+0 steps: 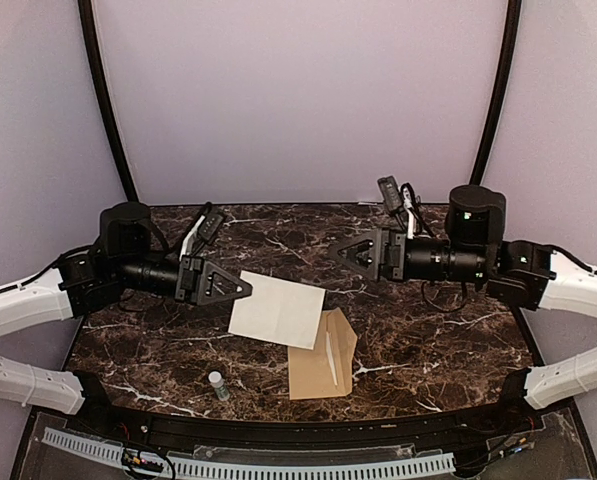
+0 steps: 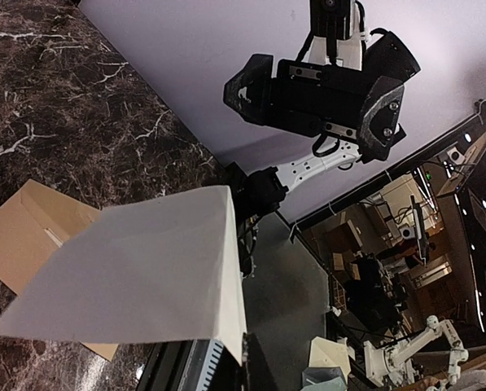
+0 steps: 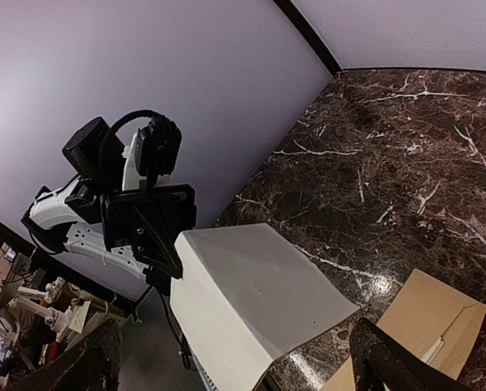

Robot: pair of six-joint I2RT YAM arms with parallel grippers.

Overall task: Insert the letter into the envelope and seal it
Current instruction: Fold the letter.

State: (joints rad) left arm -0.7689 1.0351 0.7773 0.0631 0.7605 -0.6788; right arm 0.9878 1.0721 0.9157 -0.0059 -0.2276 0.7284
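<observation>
White thin folded paper letter point(image 1: 278, 310), held aloft just left of the flat kraft-brown paper envelope point(image 1: 323, 358), looks light, floppy and crease-prone; best pinched at an edge. The left pincer point(image 1: 240, 288) clenches its edge farthest from the envelope; the right pincer point(image 1: 338, 248) gapes empty beyond the envelope.

A white creased letter point(image 2: 145, 277) fills the foreground, raised above the dark marbled surface point(image 2: 63, 98). A brown envelope point(image 2: 23, 232) lies flat on the surface, partly hidden behind the letter. The right pincer point(image 2: 316, 94) hangs beyond, jaws wide apart.
</observation>
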